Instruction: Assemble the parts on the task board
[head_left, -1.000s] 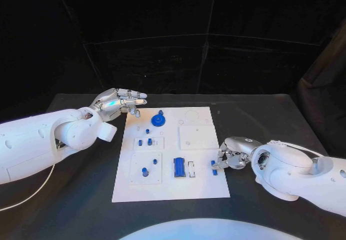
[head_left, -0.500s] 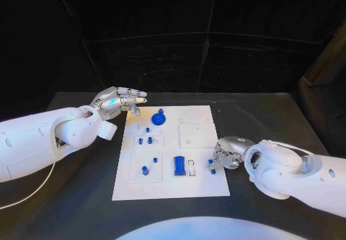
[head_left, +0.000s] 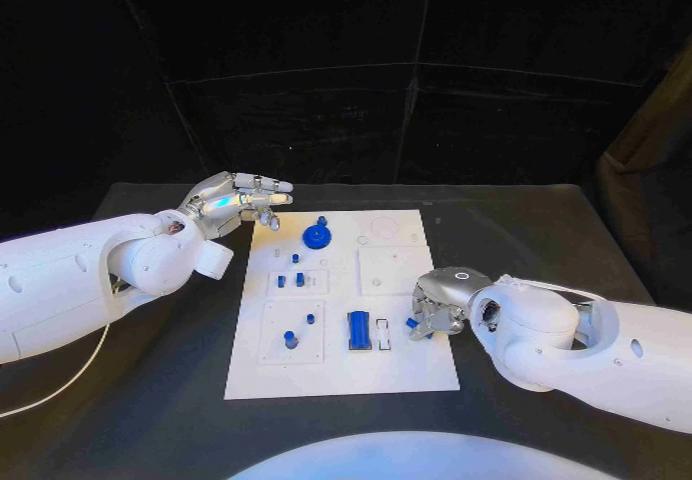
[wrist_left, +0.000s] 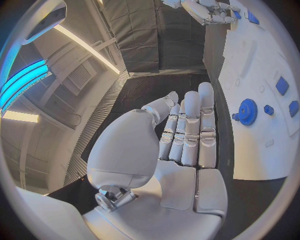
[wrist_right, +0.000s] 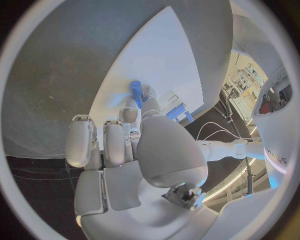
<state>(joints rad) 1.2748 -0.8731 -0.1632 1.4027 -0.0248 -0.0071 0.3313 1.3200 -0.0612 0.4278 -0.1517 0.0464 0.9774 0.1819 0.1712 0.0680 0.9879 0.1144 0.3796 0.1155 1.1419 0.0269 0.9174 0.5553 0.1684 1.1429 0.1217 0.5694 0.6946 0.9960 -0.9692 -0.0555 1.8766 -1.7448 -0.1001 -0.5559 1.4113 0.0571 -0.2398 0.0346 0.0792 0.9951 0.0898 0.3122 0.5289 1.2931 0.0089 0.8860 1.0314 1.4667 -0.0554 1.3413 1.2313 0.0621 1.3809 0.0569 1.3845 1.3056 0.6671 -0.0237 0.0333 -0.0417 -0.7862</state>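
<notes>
Holding a small blue peg pinched in its fingertips, the right hand sits at the task board's right edge, at about four o'clock from the board's middle; the right wrist view shows the peg sticking out past the fingers over the white plate. Just beside it toward nine o'clock lies a narrow white slot piece, and next to that a blue rectangular block, both with their long axes running six to twelve o'clock. I judge the peg is meant for a seat nearby, so this hand is far the nearer one; whether the peg is upright or tilted I cannot tell. Farther up the board stand small blue pegs, then a blue gear near twelve o'clock. Beyond the board's far left corner, over the desk, the left hand hovers with fingers extended and close together, holding nothing.
</notes>
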